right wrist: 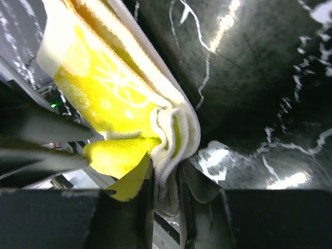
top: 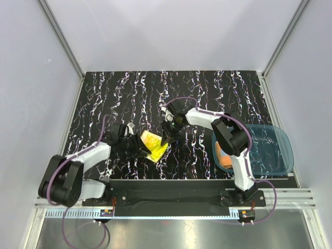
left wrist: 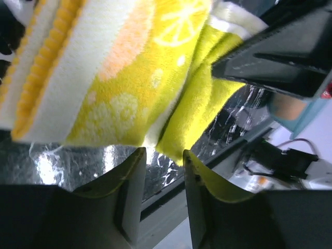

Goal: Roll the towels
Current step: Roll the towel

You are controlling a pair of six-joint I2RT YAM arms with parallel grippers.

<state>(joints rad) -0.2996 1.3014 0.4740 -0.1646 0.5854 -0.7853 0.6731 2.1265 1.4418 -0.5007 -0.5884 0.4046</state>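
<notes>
The yellow towel (top: 152, 143) with a white-and-yellow lemon pattern lies partly folded on the black marbled table, between the two grippers. My right gripper (top: 167, 136) is shut on its bunched, folded edge, which shows white and yellow between the jaws in the right wrist view (right wrist: 167, 171). My left gripper (top: 136, 146) is open at the towel's left side. In the left wrist view (left wrist: 163, 155) a yellow corner of the towel (left wrist: 129, 67) hangs just above its fingertips. The orange towel (top: 223, 154) lies in the blue tray, partly hidden by the right arm.
The translucent blue plastic tray (top: 275, 150) sits at the right near corner of the table (top: 207, 93). Grey walls and metal frame rails enclose the table. The black base rail runs along the near edge.
</notes>
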